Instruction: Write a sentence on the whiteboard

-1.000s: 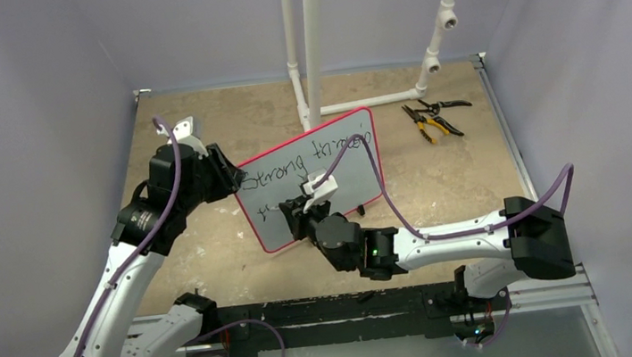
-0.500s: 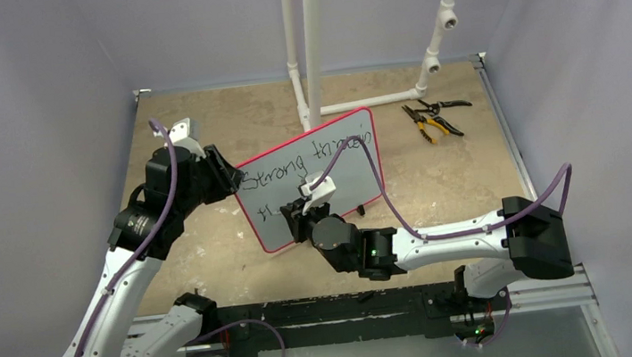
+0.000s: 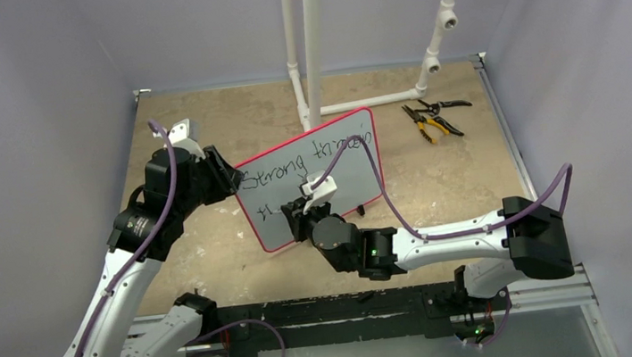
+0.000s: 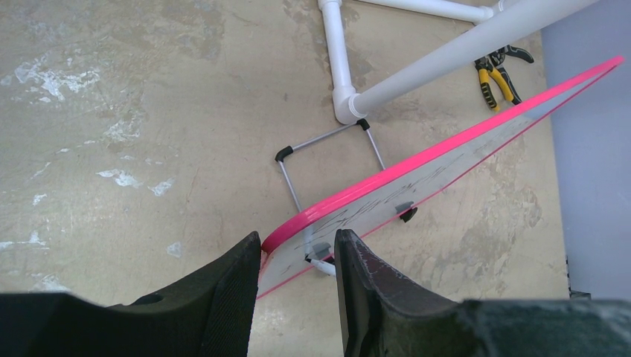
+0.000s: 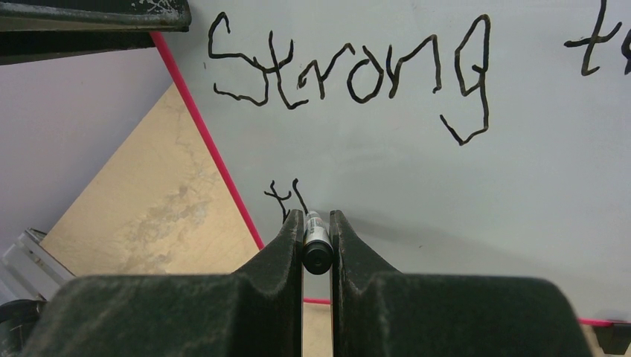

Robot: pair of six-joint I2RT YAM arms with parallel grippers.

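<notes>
The right jaws are closed tight on a black marker, which sits between them pointing forward; its tip rests against the whiteboard, just right of two short strokes that begin a second line; above these the sentence reads "Strong", with the first letters of another word cut off at the view's right edge; the board's red border runs slantwise to the left of the marker, with tan desk beyond it.

The left jaws are clamped on the whiteboard at its left edge near a corner, the pink-red rim passing between the two black fingers; behind the board a thin wire stand props it up on the desk.

From above, the whiteboard stands tilted back around the middle of the desk, the left arm at its left edge and the right arm in front of its lower half; the sentence runs along the top of the board; a white pipe frame rises just behind it; pliers lie well apart, towards the far right corner.
</notes>
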